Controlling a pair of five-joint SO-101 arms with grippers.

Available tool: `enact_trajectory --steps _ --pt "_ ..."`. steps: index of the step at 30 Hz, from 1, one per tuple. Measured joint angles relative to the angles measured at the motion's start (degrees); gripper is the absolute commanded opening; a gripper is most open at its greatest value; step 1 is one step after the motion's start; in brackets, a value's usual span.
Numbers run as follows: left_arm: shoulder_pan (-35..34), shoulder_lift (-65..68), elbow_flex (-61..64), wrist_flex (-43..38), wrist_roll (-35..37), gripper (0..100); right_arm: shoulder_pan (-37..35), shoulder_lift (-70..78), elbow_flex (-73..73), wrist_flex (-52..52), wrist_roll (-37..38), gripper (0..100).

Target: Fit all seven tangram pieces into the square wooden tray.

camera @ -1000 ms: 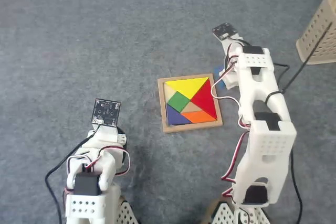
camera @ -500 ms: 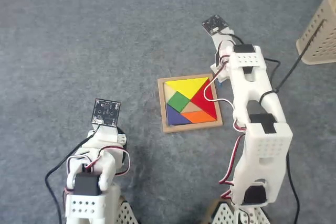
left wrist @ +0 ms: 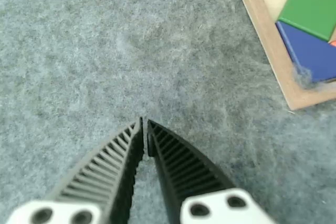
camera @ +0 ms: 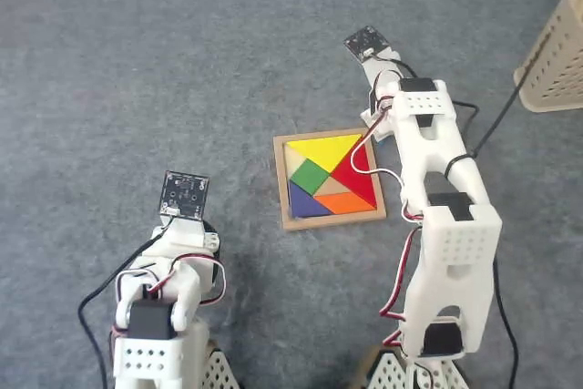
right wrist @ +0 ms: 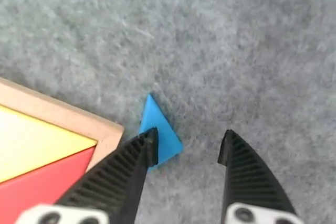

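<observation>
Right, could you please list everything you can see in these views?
square wooden tray: one, pale wood, mid-table.
pieces in the tray: five; yellow triangle, red triangle, green square, dark blue piece, orange piece.
small triangle: one, light blue, on the carpet beside a tray corner.
perforated basket: one, beige, high view's right edge.
carpet: one, grey, under everything.
left pincer: one, black, shut, over bare carpet near the tray.
right pincer: one, black, open, by the small triangle.

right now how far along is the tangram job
Done: the yellow triangle, red triangle, green square, dark blue piece and orange piece sit in the square wooden tray. In hand: nothing gripped; the open right gripper hovers at the small light blue triangle on the grey carpet by the tray's corner. To do: seat that triangle and fill the bare-looking wood patches.
</observation>
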Motion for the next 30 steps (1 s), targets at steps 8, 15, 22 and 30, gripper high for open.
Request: enact_trajectory --steps 8,15,22,30 --pt "0.0 0.0 0.0 0.0 0.0 1 3.16 -0.7 -0.09 5.01 0.0 20.9" --pt "0.0 0.0 0.0 0.0 0.0 1 5.36 -0.97 -0.18 11.52 2.9 21.0" --pt "0.0 0.0 0.0 0.0 0.0 1 7.21 -5.98 7.21 13.19 3.16 21.0" --pt "0.0 0.0 0.0 0.0 0.0 1 7.38 -19.6 25.41 4.13 -0.79 21.3"
